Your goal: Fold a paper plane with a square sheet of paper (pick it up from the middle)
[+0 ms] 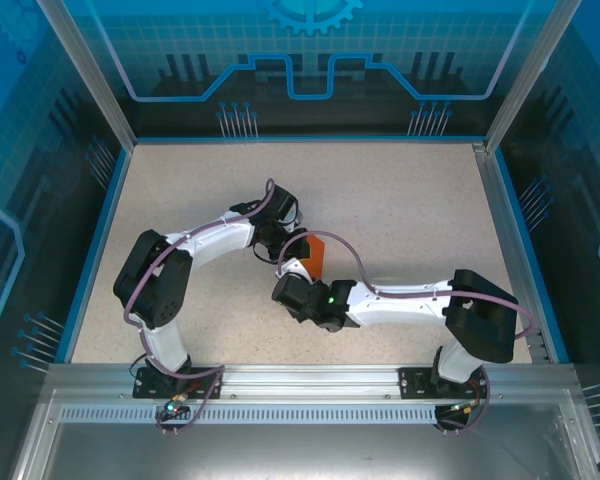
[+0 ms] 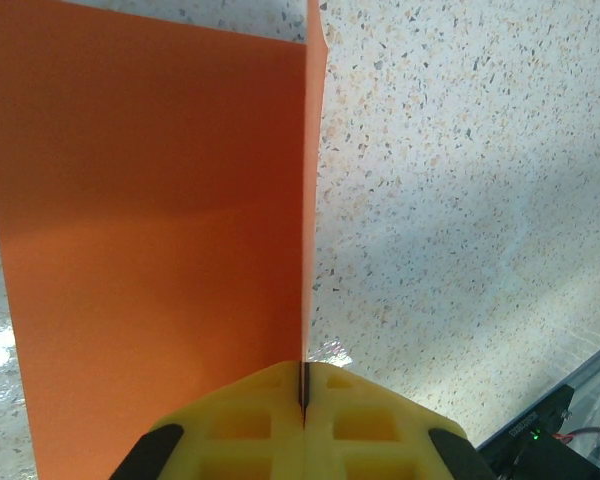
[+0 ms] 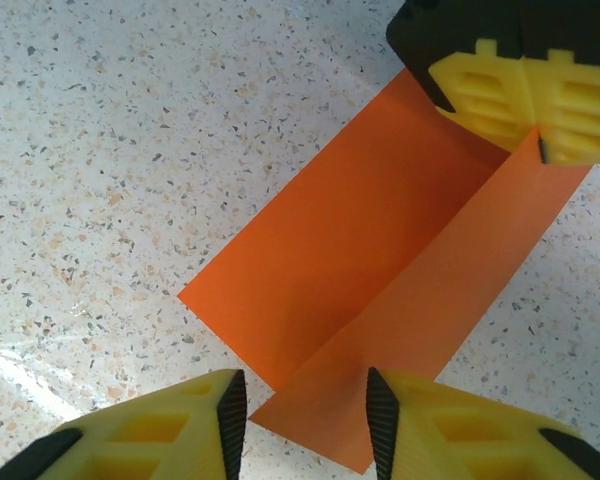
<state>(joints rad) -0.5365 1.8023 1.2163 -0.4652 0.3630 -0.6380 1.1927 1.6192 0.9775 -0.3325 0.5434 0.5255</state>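
Orange paper (image 3: 360, 250), pinched tight by the left gripper (image 2: 302, 395), risked crumpling if the half-open, empty right gripper (image 3: 305, 405) closed off-ridge.

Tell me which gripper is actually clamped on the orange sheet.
The left gripper: it is shut on the raised fold of the orange sheet. The right gripper is open, its jaws either side of that fold.

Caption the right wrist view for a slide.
Right gripper open over the creased orange paper, whose far end the left gripper pinches.
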